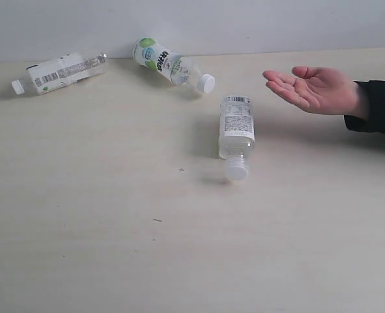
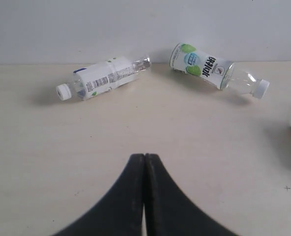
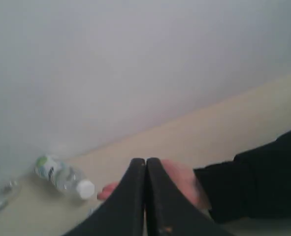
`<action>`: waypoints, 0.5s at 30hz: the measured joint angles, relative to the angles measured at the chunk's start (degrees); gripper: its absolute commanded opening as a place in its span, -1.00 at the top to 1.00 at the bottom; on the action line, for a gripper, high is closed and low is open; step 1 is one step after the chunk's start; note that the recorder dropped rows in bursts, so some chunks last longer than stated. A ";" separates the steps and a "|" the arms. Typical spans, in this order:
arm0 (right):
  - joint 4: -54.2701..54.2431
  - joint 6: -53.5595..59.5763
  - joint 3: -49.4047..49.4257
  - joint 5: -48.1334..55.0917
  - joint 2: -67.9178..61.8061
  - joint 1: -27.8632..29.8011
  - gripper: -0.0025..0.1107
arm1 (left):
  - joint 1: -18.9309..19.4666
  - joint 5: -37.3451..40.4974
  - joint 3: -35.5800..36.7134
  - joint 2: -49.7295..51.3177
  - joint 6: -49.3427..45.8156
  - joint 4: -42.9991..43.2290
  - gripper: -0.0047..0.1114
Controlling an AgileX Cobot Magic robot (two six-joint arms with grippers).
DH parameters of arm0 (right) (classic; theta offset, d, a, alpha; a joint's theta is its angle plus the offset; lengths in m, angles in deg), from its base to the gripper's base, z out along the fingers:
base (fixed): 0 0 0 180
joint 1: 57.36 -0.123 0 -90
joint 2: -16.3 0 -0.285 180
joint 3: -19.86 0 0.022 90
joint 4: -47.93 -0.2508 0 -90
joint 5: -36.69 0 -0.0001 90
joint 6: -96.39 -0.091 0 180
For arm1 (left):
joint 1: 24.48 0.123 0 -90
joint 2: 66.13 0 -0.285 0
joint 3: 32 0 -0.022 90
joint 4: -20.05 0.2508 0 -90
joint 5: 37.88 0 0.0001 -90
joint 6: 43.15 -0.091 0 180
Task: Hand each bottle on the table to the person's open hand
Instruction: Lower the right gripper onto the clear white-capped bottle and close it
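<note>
Three bottles lay on their sides on the pale worktop [image 1: 81, 228]. The barcode-label bottle [image 1: 57, 73] was at the far left by the back wall [image 1: 244, 23], its white cap pointing left. The green-and-white bottle [image 1: 166, 62] lay near it to the right, its cap angled toward the person's open hand [image 1: 316, 89]. The white-label bottle [image 1: 236, 127] lay nearer the middle, apart from both, its cap toward the front edge. The hand was held palm up at the right with nothing in it, fingers slightly curled, a black sleeve [image 1: 381, 107] at the wrist. The left fingers [image 2: 133, 187] were pressed together on nothing, above bare worktop and facing the two far bottles. The right fingers [image 3: 135, 187] were likewise closed and empty, the hand showing just behind them.
</note>
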State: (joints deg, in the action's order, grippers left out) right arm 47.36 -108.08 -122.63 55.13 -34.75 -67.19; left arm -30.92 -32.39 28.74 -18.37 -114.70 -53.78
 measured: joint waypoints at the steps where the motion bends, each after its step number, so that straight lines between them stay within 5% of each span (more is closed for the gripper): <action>1: -2.97 4.02 -2.81 3.19 -3.27 -0.76 0.96 | 0.00 0.00 0.00 0.00 0.00 0.00 0.92; 7: -16.94 21.73 -18.79 19.60 -21.33 -8.01 0.96 | 0.00 0.00 0.00 0.00 0.00 0.00 0.92; 15: -13.02 20.14 -35.69 32.38 -41.52 -20.76 0.96 | 0.00 0.00 0.00 0.00 0.00 -0.13 0.92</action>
State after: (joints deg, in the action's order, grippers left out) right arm 34.34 -87.94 -158.32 87.51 -76.26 -87.94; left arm -30.92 -32.39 28.74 -18.37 -114.70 -53.91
